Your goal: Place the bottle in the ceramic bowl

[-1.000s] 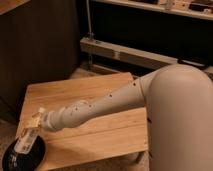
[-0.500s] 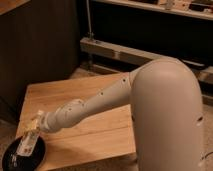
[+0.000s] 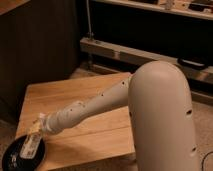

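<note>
Only the one camera view here, looking down at a wooden table with the robot's big white arm reaching across it from the right toward the near left corner.

The gripper is down at that near left corner, right at the far edge of the bowl. The bottle sits just below the gripper, its top end up against the jaws and the rest of it angled down toward the near side, over the bowl. It looks pale, with a light label, and it lies tilted rather than upright. Whether the jaws are pinching the bottle or spread off it, I honestly can't tell; the tip of the arm and the bottle's top blur together there.

The bowl is a dark, shallow, round dish sitting at the near left corner of the table, partly hanging past the table edge as seen from here and cut off by the bottom of the view. The bottle is the only thing visible in or over it, and I can't tell if it's touching the bottom of the bowl or held just above.

Beyond the table, on the far side, there's a dark cabinet on the left and a metal shelf rail running across to the right.
</note>
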{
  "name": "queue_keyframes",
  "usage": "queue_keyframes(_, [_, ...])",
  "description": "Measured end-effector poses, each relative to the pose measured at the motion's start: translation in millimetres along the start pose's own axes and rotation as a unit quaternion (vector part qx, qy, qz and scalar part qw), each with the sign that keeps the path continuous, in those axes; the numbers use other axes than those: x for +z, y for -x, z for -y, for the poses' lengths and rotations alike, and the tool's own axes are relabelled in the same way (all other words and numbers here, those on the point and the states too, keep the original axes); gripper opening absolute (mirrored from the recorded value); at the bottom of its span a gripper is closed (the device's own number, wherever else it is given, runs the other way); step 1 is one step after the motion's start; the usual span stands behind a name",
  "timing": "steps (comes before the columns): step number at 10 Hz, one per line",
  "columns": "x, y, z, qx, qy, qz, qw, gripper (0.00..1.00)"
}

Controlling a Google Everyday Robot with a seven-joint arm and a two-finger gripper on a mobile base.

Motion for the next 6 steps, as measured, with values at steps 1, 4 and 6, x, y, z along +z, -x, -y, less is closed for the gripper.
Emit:
queue_keyframes(1, [-0.5, 0.9, 1.9, -0.001, -0.001, -0.001, 1.0, 0.76])
queue_keyframes(4, [-0.1, 0.0, 1.4, -0.008, -0.003, -0.003, 1.0, 0.8])
queue_keyframes(6, [1.1, -1.2, -0.1, -0.009, -0.002, -0.005, 0.9999, 0.8])
